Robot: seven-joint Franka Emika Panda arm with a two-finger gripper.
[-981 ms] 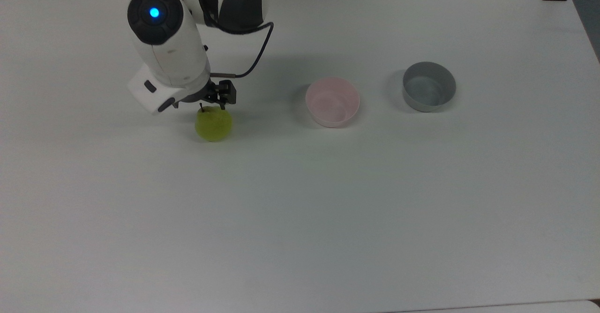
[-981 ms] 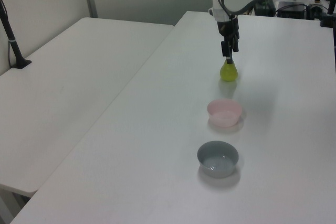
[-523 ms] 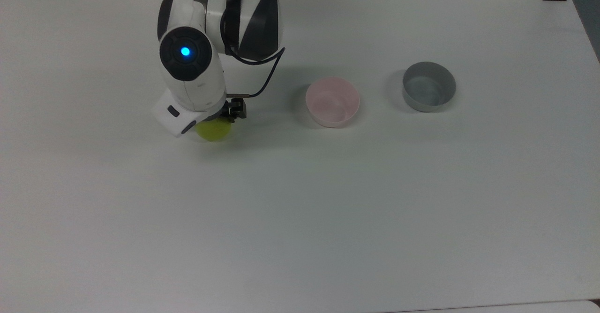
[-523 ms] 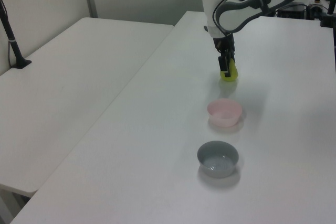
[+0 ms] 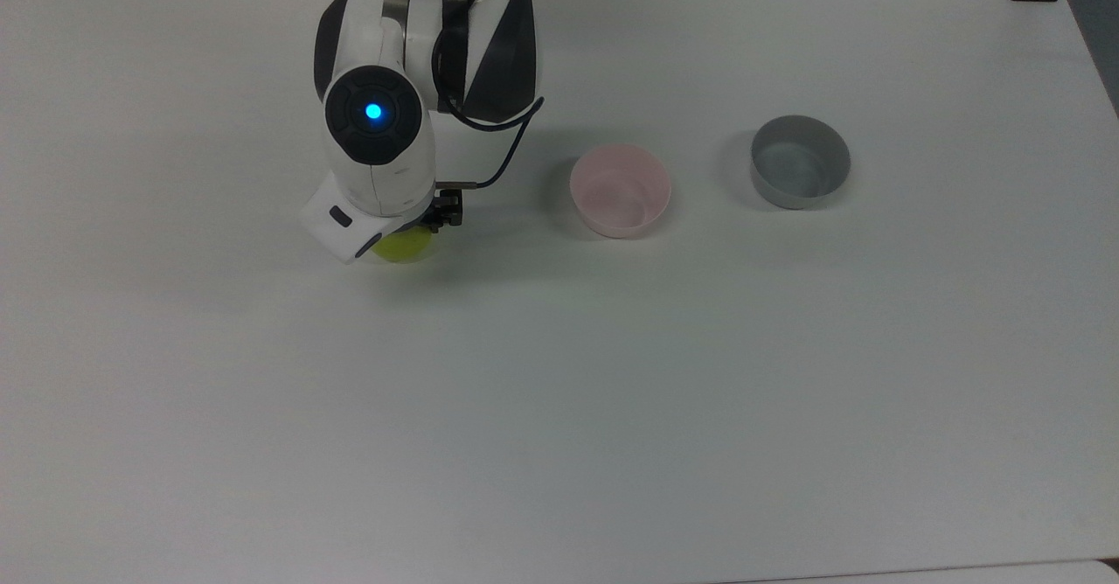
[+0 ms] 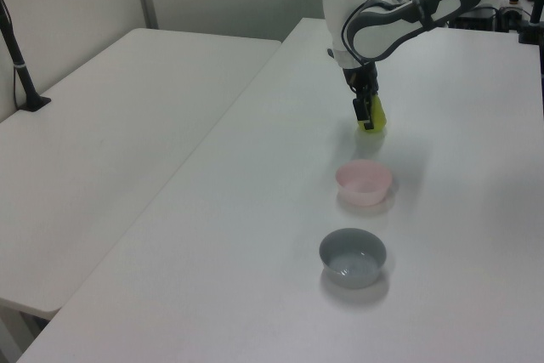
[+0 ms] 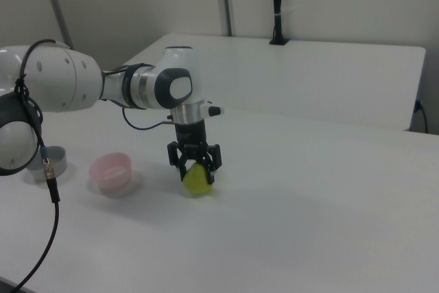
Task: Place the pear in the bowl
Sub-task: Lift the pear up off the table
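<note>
Locate the pear resting on the counter, directly beneath the wrist of the arm and well apart from the pink bowl toward the top view's right. Note the fingers spread wide, lowered to either side of the pear's upper half, just closed onto it; treat contact with the skin as likely. Judge the step in hand as the grasp, with lift and transfer not yet done. Expect a light, firm fruit with a smooth, rounded and probably slippery skin. Expect rolling or squirting out sideways under an off-centre pinch. Take hold across the widest part of the body, below the narrower top, with both pads level and opposite each other. Avoid gripping the tapered top, likely to slide upward out of the pads. Close gently but fully; avoid excess force, likely to bruise a real fruit or pop a plastic one free. Lift straight up before travelling, high enough to pass the bowl's rim. Carry toward the pink bowl, not the grey bowl standing beyond it at the top view's far right. Centre over the opening and lower inside before release, to prevent a bounce off the rim or tipping of a probably light bowl.
</note>
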